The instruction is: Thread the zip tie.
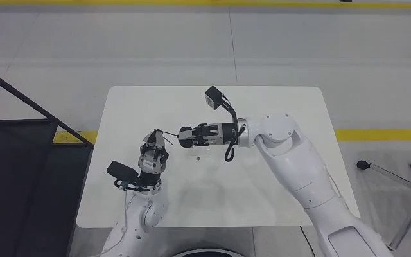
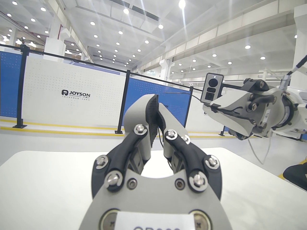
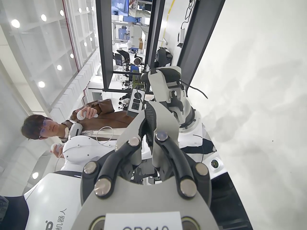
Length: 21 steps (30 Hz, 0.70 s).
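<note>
I've got L gripper (image 2: pixel 157 104) clenched on the zip tie (image 2: pixel 178 93), up off the table (image 1: pixel 225 193). The strand's thin and hard to trace betw. the pads. R gripper (image 3: pixel 148 113) is pinched shut on the tie's far end, contact pt hidden. White label (image 2: pixel 153 220) is cut off, unreadable.

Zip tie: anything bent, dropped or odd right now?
Nothing stands out. The zip tie runs between the left gripper and right gripper above the table; only a tiny dark speck lies on it.
</note>
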Tool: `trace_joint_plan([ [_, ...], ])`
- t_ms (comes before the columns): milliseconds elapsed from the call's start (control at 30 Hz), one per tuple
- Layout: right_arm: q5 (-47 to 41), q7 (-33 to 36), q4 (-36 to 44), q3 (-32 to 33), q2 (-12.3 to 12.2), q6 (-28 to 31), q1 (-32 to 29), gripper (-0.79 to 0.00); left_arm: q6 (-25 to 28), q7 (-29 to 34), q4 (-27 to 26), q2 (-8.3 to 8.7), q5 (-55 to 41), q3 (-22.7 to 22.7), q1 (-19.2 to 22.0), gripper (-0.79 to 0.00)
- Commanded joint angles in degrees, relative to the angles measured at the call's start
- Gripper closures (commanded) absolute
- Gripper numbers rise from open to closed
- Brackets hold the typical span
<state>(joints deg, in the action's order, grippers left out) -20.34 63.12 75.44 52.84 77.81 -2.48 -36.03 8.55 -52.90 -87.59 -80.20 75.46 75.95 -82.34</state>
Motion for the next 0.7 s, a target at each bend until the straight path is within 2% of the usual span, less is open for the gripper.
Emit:
trace_joint_plan([
  [0, 0.1, -0.2, -0.3, -0.2, 0.1, -0.2, 0.2, 0.000, 0.2, -0.1, 0.0, 0.01, 0.0, -0.1, 0.0, 0.000],
  [667, 0.2, 0.0, -2.1, -1.4, 0.5, -0.6, 1.4, 0.000, 1.2, 0.7, -0.1, 0.03, -1.7, 0.1, 0.4, 0.000],
])
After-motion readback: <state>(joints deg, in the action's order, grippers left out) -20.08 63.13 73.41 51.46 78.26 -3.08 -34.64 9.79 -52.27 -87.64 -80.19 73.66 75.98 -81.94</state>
